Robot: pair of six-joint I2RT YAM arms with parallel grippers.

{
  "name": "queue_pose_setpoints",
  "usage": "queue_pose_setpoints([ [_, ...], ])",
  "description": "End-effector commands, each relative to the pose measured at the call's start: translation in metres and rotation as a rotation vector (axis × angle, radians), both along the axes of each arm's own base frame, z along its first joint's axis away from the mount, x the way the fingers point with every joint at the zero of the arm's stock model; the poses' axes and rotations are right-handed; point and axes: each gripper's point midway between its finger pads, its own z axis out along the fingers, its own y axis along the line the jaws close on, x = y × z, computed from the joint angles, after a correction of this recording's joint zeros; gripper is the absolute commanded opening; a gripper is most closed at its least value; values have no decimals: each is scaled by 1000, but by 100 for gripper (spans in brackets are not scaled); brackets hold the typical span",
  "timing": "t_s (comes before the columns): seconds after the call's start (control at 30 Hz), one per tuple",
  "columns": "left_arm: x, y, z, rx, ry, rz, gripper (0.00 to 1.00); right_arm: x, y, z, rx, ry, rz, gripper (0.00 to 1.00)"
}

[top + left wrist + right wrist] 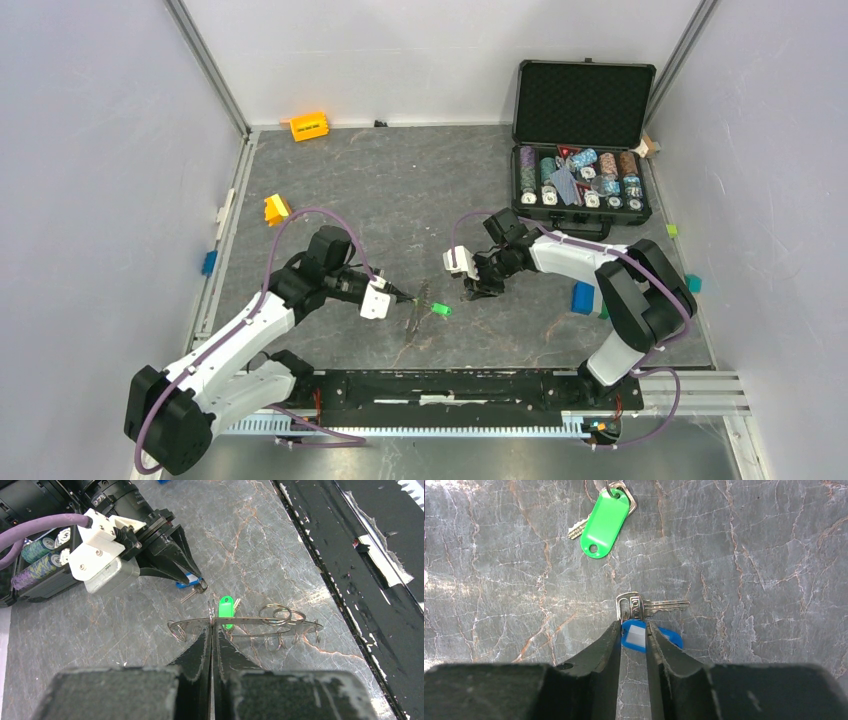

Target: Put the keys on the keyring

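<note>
Keyring (250, 621) and both keys are in the near middle of the grey marbled table (400, 190), just beyond the black rail that carries the arm bases. At the far right of the table a black case (583, 100) stands open with its lid up, its lower half packed with poker chips (580, 178). An orange block (309, 126) lies at the far edge and a yellow block (276, 209) at the left edge. A blue block (583, 297) sits near the right arm.

The left gripper (212, 625) reaches in from the left. Its jaws are pressed together on the thin wire of the keyring, which is seen almost edge-on from the wrist and has several small split rings along it.

The right gripper (634, 625) points down at the table a little to the right of the keyring and slightly farther away. Its jaws are only a narrow gap apart, and the blue key (636, 635) shows through that gap. The key's blue tag lies flat under the fingertips and its silver blade pokes out beyond them. I cannot tell whether the tips are touching the tag.

The green key (605, 522) lies just to the right of the keyring, right against the wire. I cannot tell whether it is threaded on.
</note>
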Motion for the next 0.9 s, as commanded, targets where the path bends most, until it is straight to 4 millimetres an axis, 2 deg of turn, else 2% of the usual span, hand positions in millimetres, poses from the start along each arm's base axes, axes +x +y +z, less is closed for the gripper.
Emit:
queue_pose_setpoints([
  [0.0,0,-4,17,-45,-27,-19,2,2,1,3,14,-7,4,29],
  [0.57,1,-3,17,-45,-31,-21,2,-9,-3,-4,4,21,19,27],
  [0.87,0,-3,17,-47,-31,-23,2,-5,-2,-3,7,8,9,24],
])
